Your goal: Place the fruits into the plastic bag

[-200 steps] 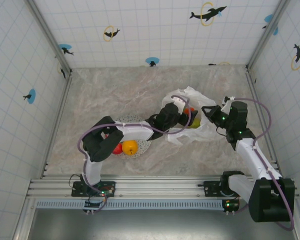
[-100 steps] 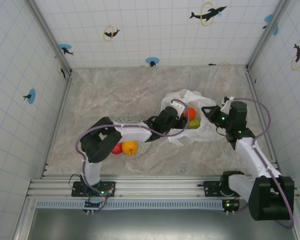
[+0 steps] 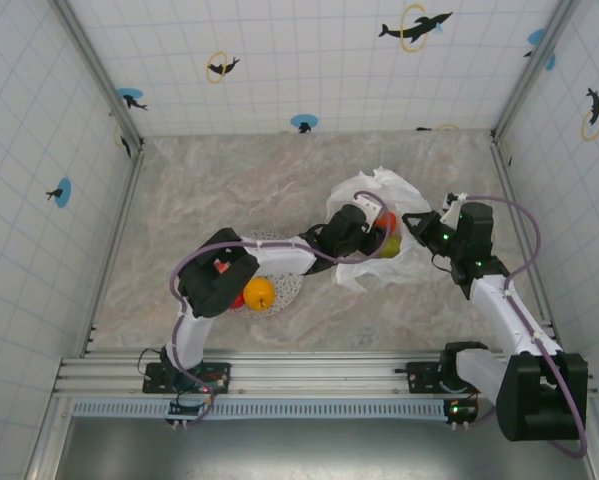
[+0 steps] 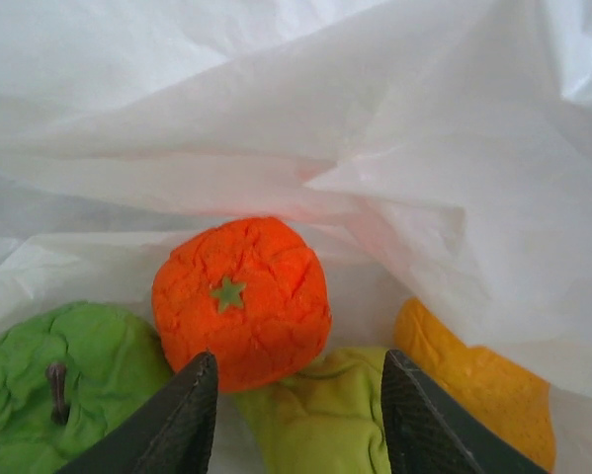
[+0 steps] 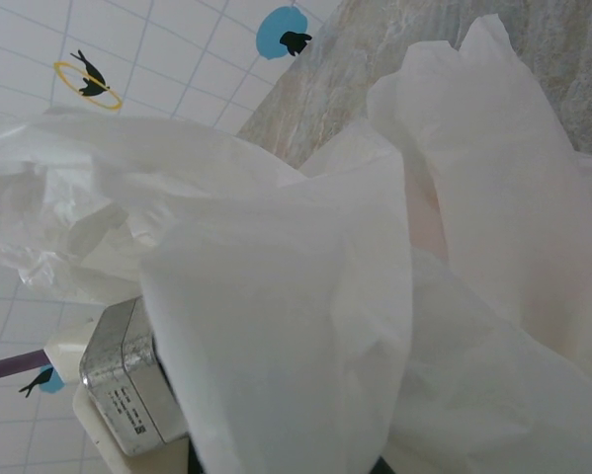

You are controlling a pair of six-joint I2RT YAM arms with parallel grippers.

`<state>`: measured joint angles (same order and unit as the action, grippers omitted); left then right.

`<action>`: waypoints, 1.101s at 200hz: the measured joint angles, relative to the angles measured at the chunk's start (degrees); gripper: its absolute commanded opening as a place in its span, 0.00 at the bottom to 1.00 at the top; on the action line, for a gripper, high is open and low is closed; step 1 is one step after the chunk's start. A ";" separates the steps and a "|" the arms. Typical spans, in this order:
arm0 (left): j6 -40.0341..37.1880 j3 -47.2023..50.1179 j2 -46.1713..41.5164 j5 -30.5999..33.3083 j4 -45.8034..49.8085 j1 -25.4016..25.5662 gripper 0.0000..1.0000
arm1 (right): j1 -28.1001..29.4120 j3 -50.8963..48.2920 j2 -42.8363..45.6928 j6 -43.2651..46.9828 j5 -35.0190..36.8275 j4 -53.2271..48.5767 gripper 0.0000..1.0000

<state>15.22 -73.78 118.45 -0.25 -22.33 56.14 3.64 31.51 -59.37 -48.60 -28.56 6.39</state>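
Left wrist: orange point(image 4: 241, 301) stem-star toward camera

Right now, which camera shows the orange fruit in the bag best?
Left wrist: the orange fruit sits close and central, green star clear. Top external shows it as a small orange spot inside the plastic bag. Right wrist faces the bag's white folds instead.

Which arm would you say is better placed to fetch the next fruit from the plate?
The left arm: jaws open and empty, plate on its side; the right arm is at the bag.
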 measured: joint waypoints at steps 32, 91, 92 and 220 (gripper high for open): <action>0.87 6.78 -6.21 -1.90 0.04 0.00 0.57 | 0.00 0.98 0.00 1.36 0.39 -0.87 0.00; 1.75 19.54 -22.29 -3.69 2.34 -0.02 0.65 | 0.17 1.86 0.15 4.57 1.95 -3.37 0.00; 1.77 19.69 -22.43 -3.69 2.36 -0.02 0.65 | 0.17 1.86 0.15 4.63 1.99 -3.41 0.00; 4.63 35.89 -51.98 3.72 21.51 -4.55 0.83 | 0.55 3.30 0.13 10.23 3.58 -6.27 0.00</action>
<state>19.86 -37.89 66.48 3.46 -0.82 51.59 4.19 34.81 -59.24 -38.37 -24.97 0.12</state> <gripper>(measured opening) 0.814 0.044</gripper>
